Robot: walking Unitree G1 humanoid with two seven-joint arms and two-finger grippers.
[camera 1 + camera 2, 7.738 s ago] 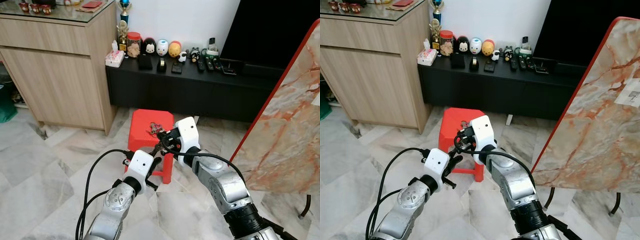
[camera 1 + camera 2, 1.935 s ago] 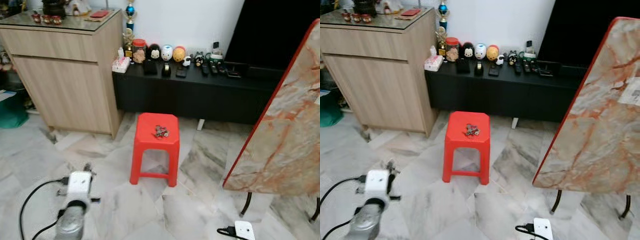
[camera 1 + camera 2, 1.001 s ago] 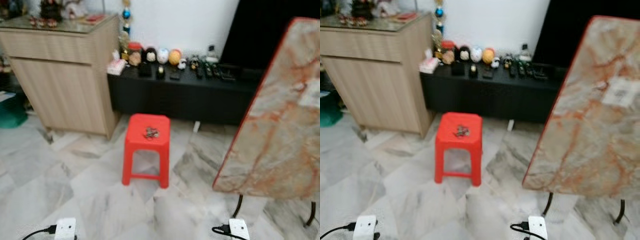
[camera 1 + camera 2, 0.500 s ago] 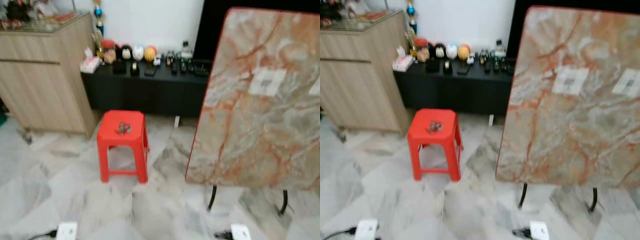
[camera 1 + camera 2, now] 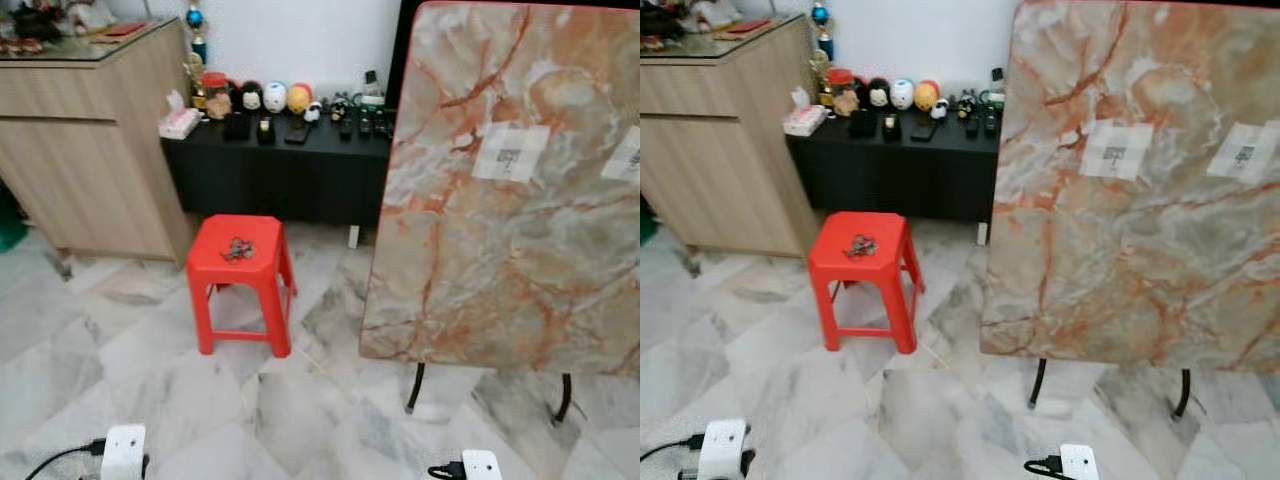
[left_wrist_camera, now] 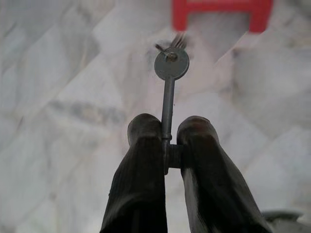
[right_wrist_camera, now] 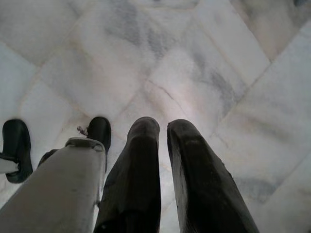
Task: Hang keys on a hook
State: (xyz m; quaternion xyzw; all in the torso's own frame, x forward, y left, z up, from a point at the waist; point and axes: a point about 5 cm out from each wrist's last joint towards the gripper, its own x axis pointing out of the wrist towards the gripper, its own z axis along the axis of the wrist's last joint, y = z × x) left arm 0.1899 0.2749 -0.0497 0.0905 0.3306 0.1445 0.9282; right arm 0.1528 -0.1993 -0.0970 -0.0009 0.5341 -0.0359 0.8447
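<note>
Carry the key (image 6: 171,65) low and level while walking, and hold the pinch firm so the thin shaft cannot twist or slide out. Look for the hook before raising the arm. Judge the approach by the round head, which sticks out well past the fingertips: bring that end to the hook first, and aim the hole or ring there over the tip. Cannot tell what hangs at the head, since it is blurred. Avoid swinging the arm near the tilted marble slab (image 5: 500,200) that takes up the right of the left eye view.

Left gripper (image 6: 167,145): fingers (image 6: 143,160) pressed together on the key's shaft, one on each side, head pointing away over the marble floor (image 5: 170,380). Seen at the lower left edge of the left eye view as a white wrist block (image 5: 123,450).

Right gripper (image 7: 164,127): fingers drawn almost together with a slim gap, gripping nothing, hanging idle over the floor.

Note also a bunch of keys (image 5: 237,249) lying on top of the red stool (image 5: 260,235), left of centre in the left eye view, apart from both arms.
</note>
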